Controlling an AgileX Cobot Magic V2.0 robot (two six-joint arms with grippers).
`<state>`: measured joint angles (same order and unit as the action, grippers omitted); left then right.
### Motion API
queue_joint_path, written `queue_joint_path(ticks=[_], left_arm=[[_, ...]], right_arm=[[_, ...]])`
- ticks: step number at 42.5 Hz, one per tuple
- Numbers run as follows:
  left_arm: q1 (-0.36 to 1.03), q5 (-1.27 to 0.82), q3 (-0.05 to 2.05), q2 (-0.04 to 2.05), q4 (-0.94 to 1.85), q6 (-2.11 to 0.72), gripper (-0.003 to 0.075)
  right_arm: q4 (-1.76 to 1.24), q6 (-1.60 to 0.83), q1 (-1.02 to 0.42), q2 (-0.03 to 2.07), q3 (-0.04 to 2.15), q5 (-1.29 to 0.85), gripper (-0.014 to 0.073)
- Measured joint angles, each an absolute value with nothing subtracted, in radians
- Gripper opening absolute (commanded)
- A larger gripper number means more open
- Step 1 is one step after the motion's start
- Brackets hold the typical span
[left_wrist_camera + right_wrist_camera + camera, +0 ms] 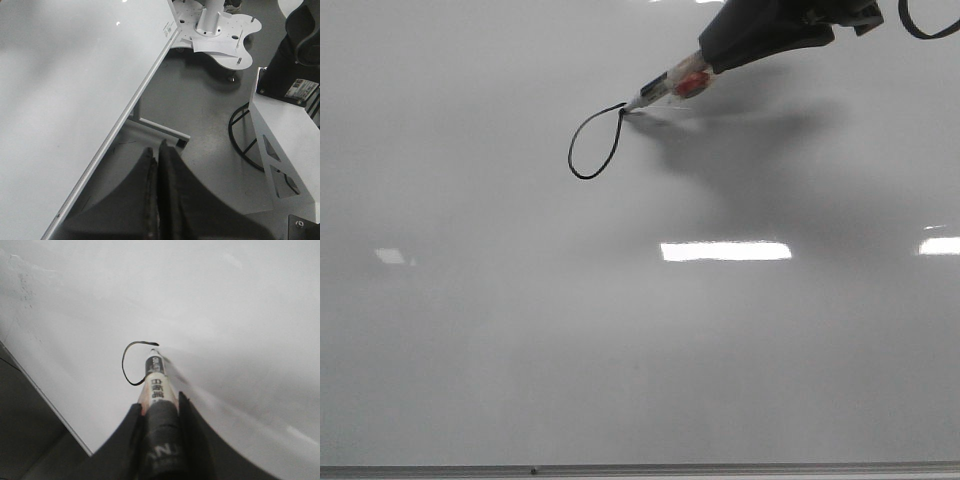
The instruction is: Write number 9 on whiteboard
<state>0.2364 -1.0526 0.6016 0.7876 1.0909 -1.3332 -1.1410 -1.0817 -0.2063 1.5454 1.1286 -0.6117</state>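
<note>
The whiteboard lies flat and fills the front view, its thin grey frame edge running along the near side. On it, towards the far edge and a little left of the middle, sits the number 9, so far only a thin black oval loop with no tail under it. The loop closes at its upper right, and there the tip of the marker touches the board.

The marker slants down from the far right corner region. It has a clear barrel with a red patch and printed characters on its label. The right end effector is clamped on the marker's upper barrel, its dark fingers pressed against either side of it; in the right wrist view the loop shows just past the marker tip. The arm's soft shadow falls on the whiteboard to the right of the loop, and bright rectangular light reflections lie across the middle of the board.

The left end effector hangs off the whiteboard's edge, over the grey floor, with its two dark fingers pressed together and nothing between them. A white stand base and a white cabinet stand on the floor beyond.
</note>
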Motion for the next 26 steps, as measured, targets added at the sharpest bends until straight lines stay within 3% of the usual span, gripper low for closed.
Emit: queue_joint_path(ticks=[18, 26], left_arm=[[0.236, -1.053, 0.602, 0.788, 1.091, -1.333, -0.0019], [0.236, -1.051, 0.601, 0.788, 1.156, -1.333, -0.0018]], right_arm=[[-1.129, -1.085, -0.296, 1.699, 0.996, -0.639, -0.0061], [-1.070, -1.136, -0.312, 1.529, 1.016, -0.785, -0.0061]])
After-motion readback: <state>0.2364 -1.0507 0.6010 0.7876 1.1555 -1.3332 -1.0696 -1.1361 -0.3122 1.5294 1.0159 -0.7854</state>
